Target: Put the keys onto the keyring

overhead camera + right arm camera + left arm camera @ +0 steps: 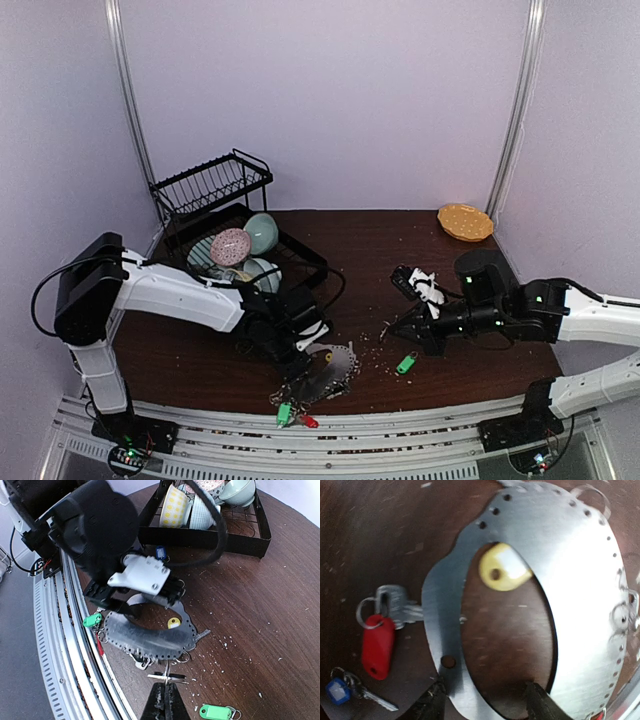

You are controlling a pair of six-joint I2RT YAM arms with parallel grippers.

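One keyring (150,642); at least six keys (215,711), the yellow key (502,572) partly hidden under it. Left gripper (484,697) jaws spread, right gripper (163,689) jaws pressed together.

Keyring (580,580) on dark worktop (380,540); yellow tag (502,572) shows through its hole. Red-tagged key (382,630) touches the outer rim at left, with blue-tagged key (350,690) just below it. Pincer (485,707) fingers (432,705) straddle the near band, one outside, one in the hole; grip unclear.
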